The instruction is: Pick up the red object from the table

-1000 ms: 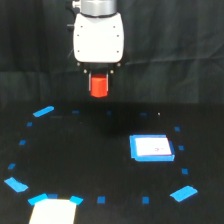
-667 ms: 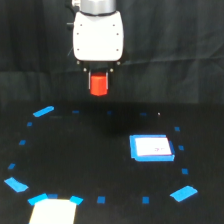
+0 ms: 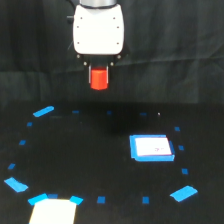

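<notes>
The red object (image 3: 99, 79) is a small red-orange block held between the fingers of my gripper (image 3: 99, 81), well above the black table (image 3: 90, 160). The gripper hangs below the white arm housing (image 3: 98, 29) at the top middle of the exterior view and is shut on the block. The dark fingers are hard to make out against the dark background.
A flat white square with a blue border (image 3: 151, 148) lies on the table at the exterior view's right. Bright blue tape pieces (image 3: 43, 111) (image 3: 183, 193) and small blue squares ring the table. A pale rectangle (image 3: 51, 210) sits at the bottom left edge.
The arm with the red block has risen slightly; the block sits a little higher in view than before.
</notes>
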Available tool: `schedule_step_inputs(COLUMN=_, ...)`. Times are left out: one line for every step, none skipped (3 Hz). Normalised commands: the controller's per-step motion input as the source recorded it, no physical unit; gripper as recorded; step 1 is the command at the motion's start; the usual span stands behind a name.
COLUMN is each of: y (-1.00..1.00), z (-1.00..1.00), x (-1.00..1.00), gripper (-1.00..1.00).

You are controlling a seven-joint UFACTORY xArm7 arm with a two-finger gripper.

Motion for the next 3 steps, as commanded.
schedule_step_inputs(y=-0.30, z=0.42, x=0.23, gripper=-1.00)
schedule_step_inputs(y=0.06, z=0.42, x=0.18, gripper=-1.00)
schedule_step_inputs(y=-0.17, z=0.51, x=-0.01, gripper=-1.00)
